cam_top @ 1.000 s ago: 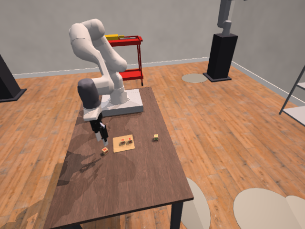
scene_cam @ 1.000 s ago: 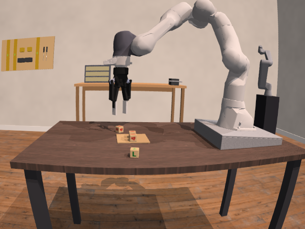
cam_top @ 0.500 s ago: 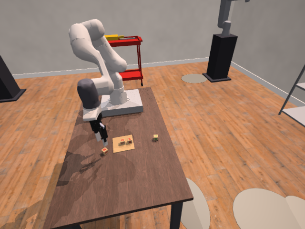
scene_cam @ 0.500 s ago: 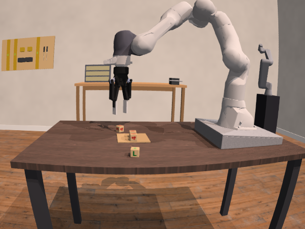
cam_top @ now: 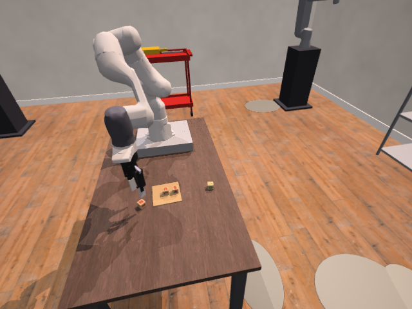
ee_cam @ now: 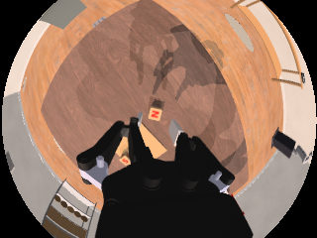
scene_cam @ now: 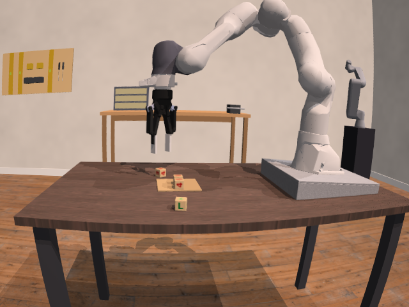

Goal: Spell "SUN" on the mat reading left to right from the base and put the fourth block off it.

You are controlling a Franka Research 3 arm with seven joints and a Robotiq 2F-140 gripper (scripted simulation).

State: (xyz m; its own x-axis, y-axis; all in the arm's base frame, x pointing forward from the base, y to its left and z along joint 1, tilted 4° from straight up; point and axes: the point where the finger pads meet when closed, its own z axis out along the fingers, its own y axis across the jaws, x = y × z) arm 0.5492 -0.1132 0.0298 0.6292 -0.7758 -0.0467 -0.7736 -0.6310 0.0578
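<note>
A tan mat (cam_top: pixel 166 196) lies on the dark wooden table. Two red-lettered blocks stand on it side by side: the U block (cam_top: pixel 165 190) and the S block (cam_top: pixel 174 189). The red N block (cam_top: pixel 141 203) lies on the bare table just beside the mat's edge, apart from it. The green L block (cam_top: pixel 210 185) lies off the mat on the other side. My gripper (cam_top: pixel 140 192) hangs well above the N block (scene_cam: pixel 160 171), with its fingers (scene_cam: pixel 160 148) partly apart and nothing between them. The wrist view shows the N block (ee_cam: pixel 155 113) below the fingertips.
The robot's grey base plate (cam_top: pixel 166 140) sits at the far end of the table. The L block (scene_cam: pixel 180 203) is nearest the table's long edge in the exterior view. A red cart (cam_top: pixel 172 76) stands on the floor behind the base.
</note>
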